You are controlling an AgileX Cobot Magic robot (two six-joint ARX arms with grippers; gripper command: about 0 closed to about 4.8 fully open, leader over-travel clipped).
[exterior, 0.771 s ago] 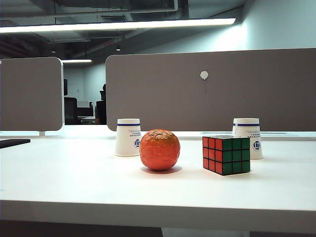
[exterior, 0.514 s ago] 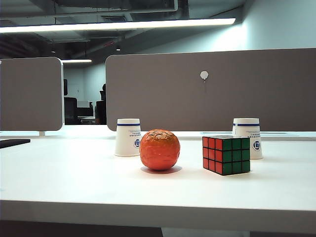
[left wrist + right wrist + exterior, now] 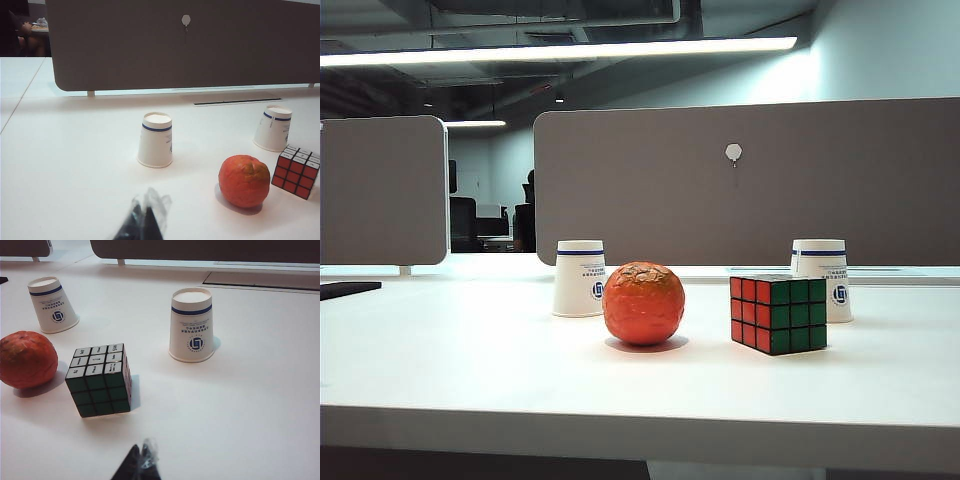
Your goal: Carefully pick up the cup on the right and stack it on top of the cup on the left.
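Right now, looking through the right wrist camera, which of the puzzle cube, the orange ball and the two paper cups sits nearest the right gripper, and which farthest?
From the right gripper, shut and held back from everything:
1. Puzzle cube, just ahead.
2. Right cup, upside down, behind the cube.
3. Orange ball, off to the cube's other side; close to the right cup's rank.
4. Left cup, upside down, farthest.

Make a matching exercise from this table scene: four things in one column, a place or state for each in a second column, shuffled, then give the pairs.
Things:
1. left cup
2. right cup
3. orange
4. right gripper

Places or states:
A. upside down, partly behind the Rubik's cube in the exterior view
B. shut, back from the cube, holding nothing
C. round, between the left cup and the cube
D. upside down, just left of the orange in the exterior view

Pairs: 1-D, 2-A, 3-C, 4-B
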